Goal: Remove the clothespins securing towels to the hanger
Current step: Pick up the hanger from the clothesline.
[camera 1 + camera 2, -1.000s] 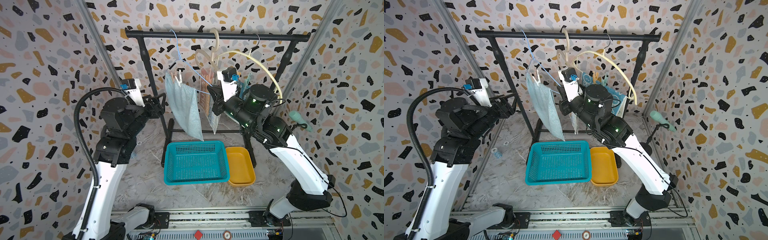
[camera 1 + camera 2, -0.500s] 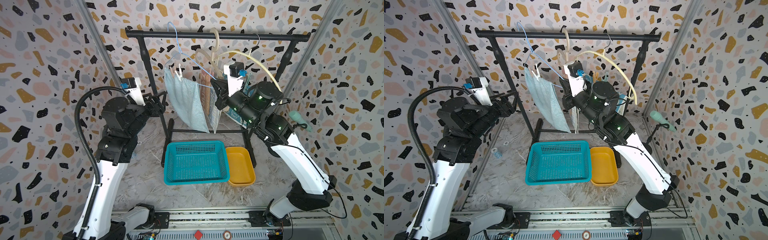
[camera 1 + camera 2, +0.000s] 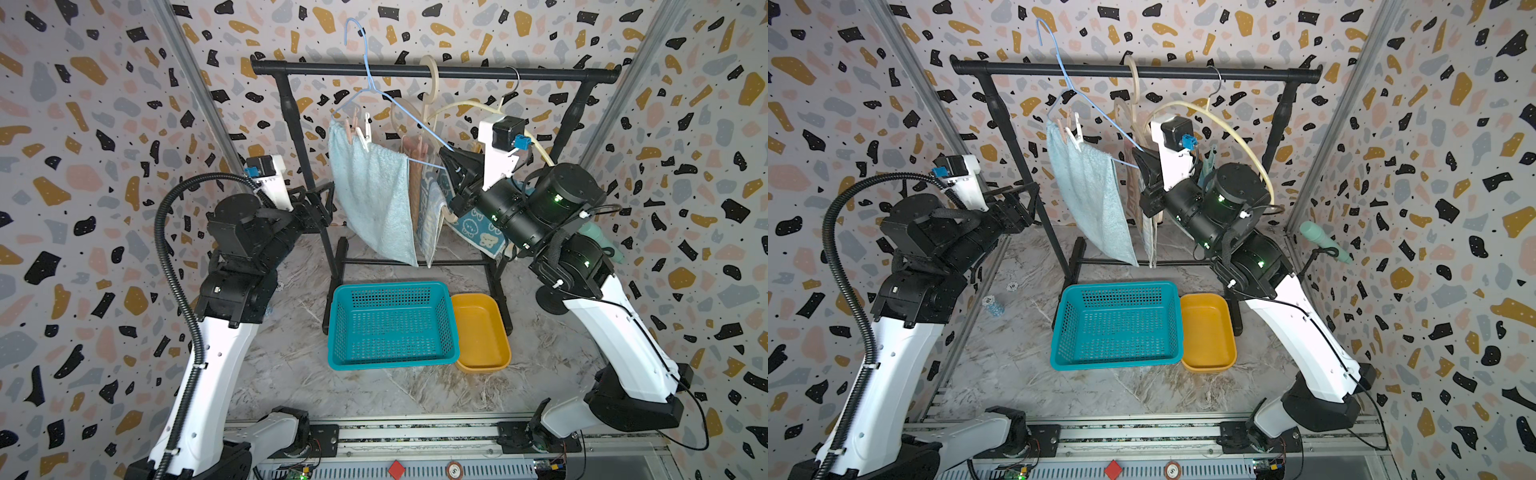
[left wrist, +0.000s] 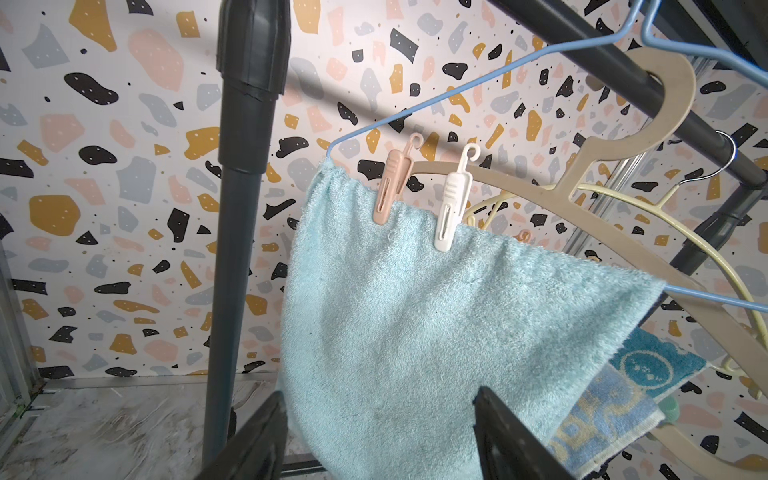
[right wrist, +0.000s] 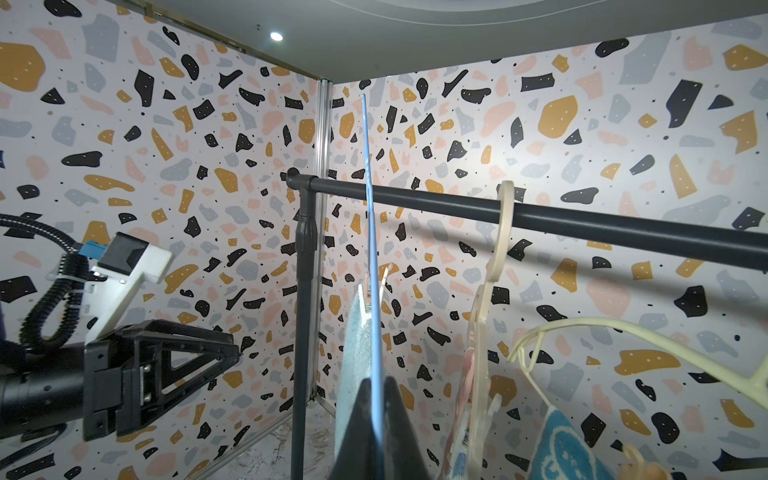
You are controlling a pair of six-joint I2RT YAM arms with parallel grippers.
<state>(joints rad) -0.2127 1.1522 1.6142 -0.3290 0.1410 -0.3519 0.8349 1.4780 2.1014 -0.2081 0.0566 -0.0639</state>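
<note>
Grip on at the right jaws: pinched shut on the blue wire hanger (image 5: 376,353), right at the corner of its bottom wire. Hanger tilted, hook poking up above the black rail (image 3: 457,72); resting on it or clear of it, cannot tell.

Draped over that bottom wire, out along it from the right jaws, the pale blue towel (image 3: 374,195). Short stretch of bare wire between cloth and jaws. Two clothespins on the towel's top edge, side by side at the end farthest from the right jaws: the peach clothespin (image 4: 390,187) outermost, the white clothespin (image 4: 451,208) just inside it. Both clamped on, standing up from the fold.

Over at the left jaws: spread wide, nothing held, levelled at the pale blue towel, lower cloth framed between them in the left wrist view. Black rack post (image 4: 241,208) just beside them.

Behind the right jaws, two more towels hanging under the rail: the striped towel (image 3: 430,216) next to the blue one, then the teal towel (image 3: 478,228) with white cartoon faces, partly hidden by the right arm (image 3: 519,208). Beige hanger (image 4: 681,95) hooked on the rail there too.

Well below both jaws, on the marbled worktop (image 3: 291,332), a teal basket (image 3: 392,286) with a yellow tray (image 3: 505,332) just beside it.
</note>
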